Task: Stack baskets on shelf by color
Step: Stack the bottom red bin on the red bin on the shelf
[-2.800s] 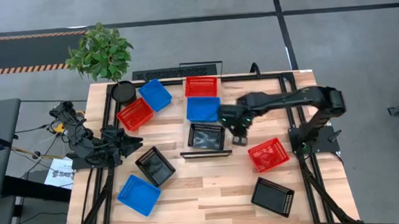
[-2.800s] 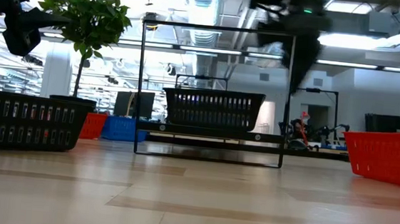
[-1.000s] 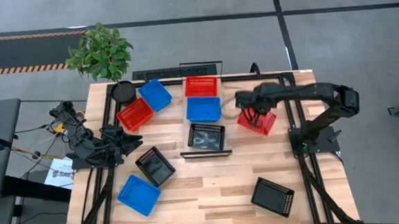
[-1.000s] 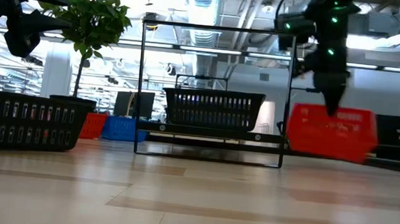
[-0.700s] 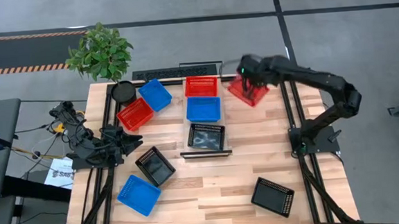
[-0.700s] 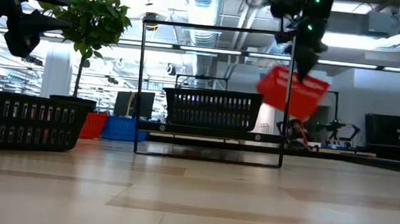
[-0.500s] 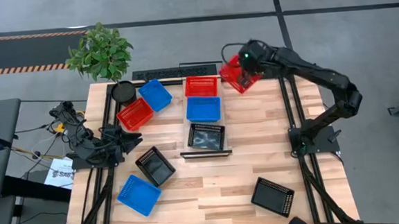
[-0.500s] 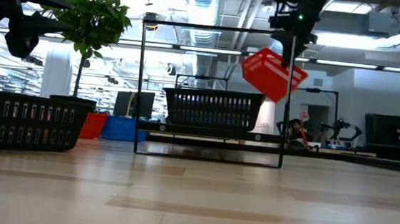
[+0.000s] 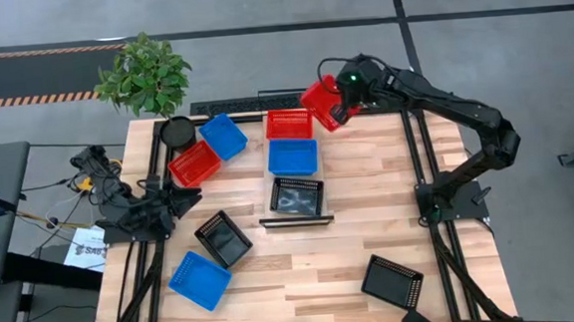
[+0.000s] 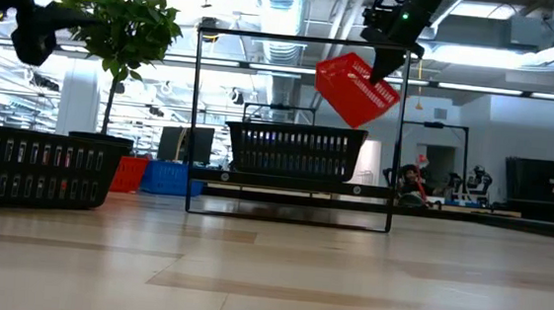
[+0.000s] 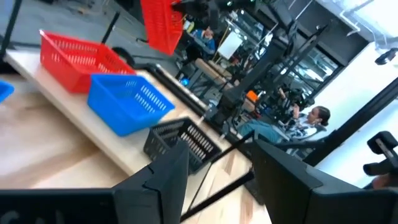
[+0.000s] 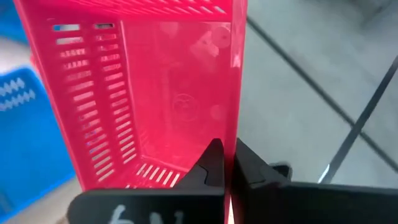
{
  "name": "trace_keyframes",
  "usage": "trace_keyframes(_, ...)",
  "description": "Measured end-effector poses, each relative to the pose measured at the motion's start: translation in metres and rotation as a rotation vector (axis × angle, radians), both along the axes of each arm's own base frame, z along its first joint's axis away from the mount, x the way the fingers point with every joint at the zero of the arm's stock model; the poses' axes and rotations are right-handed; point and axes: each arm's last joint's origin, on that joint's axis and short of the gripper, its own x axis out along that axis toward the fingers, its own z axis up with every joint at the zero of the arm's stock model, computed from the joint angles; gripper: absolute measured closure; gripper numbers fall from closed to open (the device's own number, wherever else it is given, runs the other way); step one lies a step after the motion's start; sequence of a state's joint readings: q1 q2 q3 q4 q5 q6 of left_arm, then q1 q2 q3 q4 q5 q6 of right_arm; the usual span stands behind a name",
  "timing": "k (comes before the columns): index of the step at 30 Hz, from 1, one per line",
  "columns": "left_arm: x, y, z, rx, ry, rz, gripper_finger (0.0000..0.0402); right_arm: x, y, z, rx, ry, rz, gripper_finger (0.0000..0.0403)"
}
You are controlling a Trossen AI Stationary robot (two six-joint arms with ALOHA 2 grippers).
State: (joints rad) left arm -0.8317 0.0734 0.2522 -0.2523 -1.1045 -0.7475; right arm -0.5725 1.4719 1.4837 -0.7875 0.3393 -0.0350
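Carrying a red basket (image 9: 321,103) tilted above the far edge of the worktop (image 9: 372,246), toward one o'clock, our right fingers (image 12: 223,163) are clamped on one side wall, presumably to drop it into the red basket on the shelf (image 9: 290,125) just beside it at nine o'clock. Our left arm (image 9: 141,215) waits at nine o'clock; its fingers are partly open. Only the low view shows the basket airborne above the shelf (image 10: 294,188) holding a black basket (image 10: 294,151); only the right wrist view shows the pinch.
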Motion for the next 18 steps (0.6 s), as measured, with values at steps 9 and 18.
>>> trace_keyframes(9,-0.011,0.012,0.041,0.078,-0.038,0.002,0.0234,0.008,-0.025,0.008,-0.08,-0.152,0.122,0.0393)
trace_keyframes(18,-0.022,0.024,0.064,0.151,-0.018,0.025,0.0234,0.012,-0.029,0.014,-0.133,-0.195,0.224,0.0392)
